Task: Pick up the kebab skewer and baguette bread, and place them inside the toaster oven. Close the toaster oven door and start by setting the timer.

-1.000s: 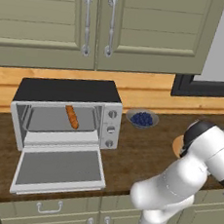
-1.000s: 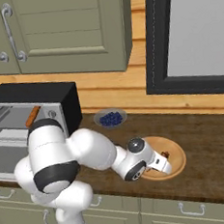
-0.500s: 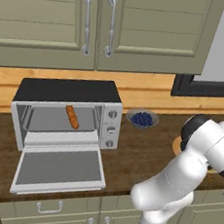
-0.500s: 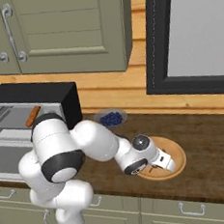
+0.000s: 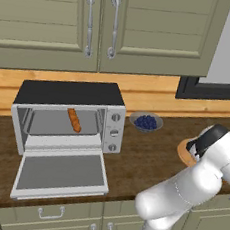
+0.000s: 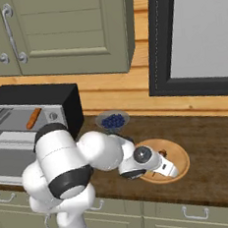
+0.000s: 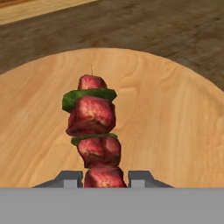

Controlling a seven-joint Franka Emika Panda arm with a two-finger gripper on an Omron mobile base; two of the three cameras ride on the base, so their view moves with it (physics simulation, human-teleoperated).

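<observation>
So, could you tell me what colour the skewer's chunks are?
Dark red meat with green pieces on the skewer, clearest in the hand view.

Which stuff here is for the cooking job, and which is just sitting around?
For the job:
kebab skewer, gripper shut on it
baguette bread, inside the toaster oven
toaster oven door, open

Just around:
bowl of blueberries
round wooden board
cabinets

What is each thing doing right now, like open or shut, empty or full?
toaster oven door: open, folded down flat.
toaster oven: holding the baguette.
baguette bread: lying inside on the rack.
kebab skewer: on the wooden plate.
gripper: shut on the skewer's end.
bowl: full of blueberries.
cabinet doors: shut.
</observation>
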